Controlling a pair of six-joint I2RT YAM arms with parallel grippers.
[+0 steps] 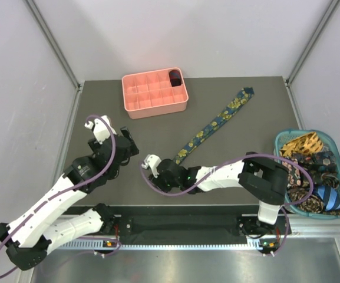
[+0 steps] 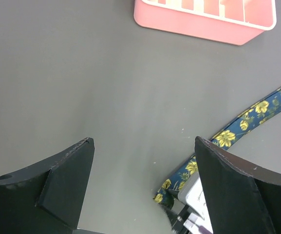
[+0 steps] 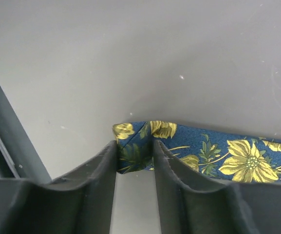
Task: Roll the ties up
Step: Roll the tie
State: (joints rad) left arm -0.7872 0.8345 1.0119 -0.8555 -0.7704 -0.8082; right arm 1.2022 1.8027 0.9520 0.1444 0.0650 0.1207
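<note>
Tie: navy floral tie (image 1: 214,124) lies flat on the table (image 1: 99,112), running from the right pincer away and to its right. It is probably stretched out so a roll can start from one end.
Right pincer: (image 3: 134,146) clenched on the tie's near tip, with the fabric bunched up between its two fingers. This looks like the first fold of the coil.
Left pincer: (image 2: 143,142) released, jaws wide with nothing between them. It hangs over bare table to the left of the right pincer, seemingly placed to steady the fabric.
Rolled tie: dark coil (image 1: 174,76) sits in a corner compartment of the pink tray (image 1: 158,109), well beyond both pincers.
Waiting ties: tangled heap (image 1: 311,171) in the teal basket (image 1: 305,131), far to the right pincer's right.
Right wrist view: alone shows the pinch on the tip.
Left wrist view: alone shows the tip just beside its own right jaw, not touching.
Overhead view: shows most of the tie's length, the tray and the basket.
</note>
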